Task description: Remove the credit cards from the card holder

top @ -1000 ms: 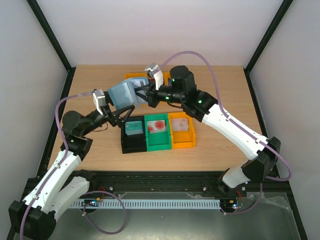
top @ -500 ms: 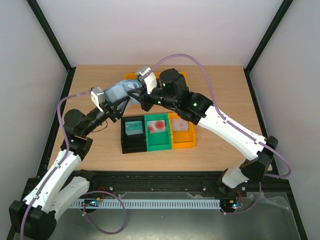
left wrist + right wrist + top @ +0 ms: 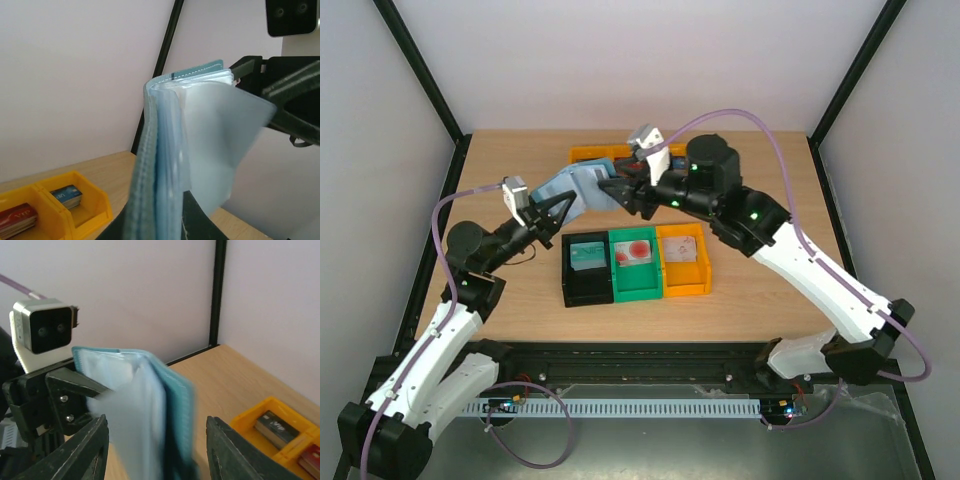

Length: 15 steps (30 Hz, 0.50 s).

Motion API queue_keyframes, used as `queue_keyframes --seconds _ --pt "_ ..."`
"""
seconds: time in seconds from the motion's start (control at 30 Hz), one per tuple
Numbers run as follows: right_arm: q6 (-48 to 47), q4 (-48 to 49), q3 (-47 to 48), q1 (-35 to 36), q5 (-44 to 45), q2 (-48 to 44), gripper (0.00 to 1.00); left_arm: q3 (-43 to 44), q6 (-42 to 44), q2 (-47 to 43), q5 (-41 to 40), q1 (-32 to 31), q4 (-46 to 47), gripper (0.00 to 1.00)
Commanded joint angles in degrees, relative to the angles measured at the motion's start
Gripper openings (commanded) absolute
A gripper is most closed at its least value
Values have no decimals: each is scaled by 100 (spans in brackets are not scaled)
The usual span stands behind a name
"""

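Observation:
The slate-blue card holder [image 3: 582, 188] is held up over the back of the table. My left gripper [image 3: 563, 208] is shut on its lower edge. In the left wrist view the card holder [image 3: 159, 150] stands edge-on, and a pale clear sleeve fans out to the right. My right gripper [image 3: 620, 190] is open just right of it. In the right wrist view the card holder [image 3: 150, 405] hangs between the spread fingers [image 3: 92, 450] without touching either. I cannot make out any credit cards inside the sleeves.
A black bin [image 3: 586, 268], a green bin [image 3: 637, 265] and an orange bin [image 3: 684, 262] stand in a row mid-table, each holding a card. Yellow bins [image 3: 75, 200] with cards sit at the back edge, also in the right wrist view [image 3: 280, 432].
My left gripper has closed on the card holder. My right gripper has let go, opened and drawn back to the right. The holder stays at about the same height.

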Motion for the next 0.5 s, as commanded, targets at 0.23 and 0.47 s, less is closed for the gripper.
queue_keyframes --seconds 0.23,0.47 --pt "38 -49 -169 -355 -471 -142 56 17 -45 -98 175 49 294 2" --pt "127 -267 74 -283 -1469 90 81 83 37 -47 -89 53 90 2"
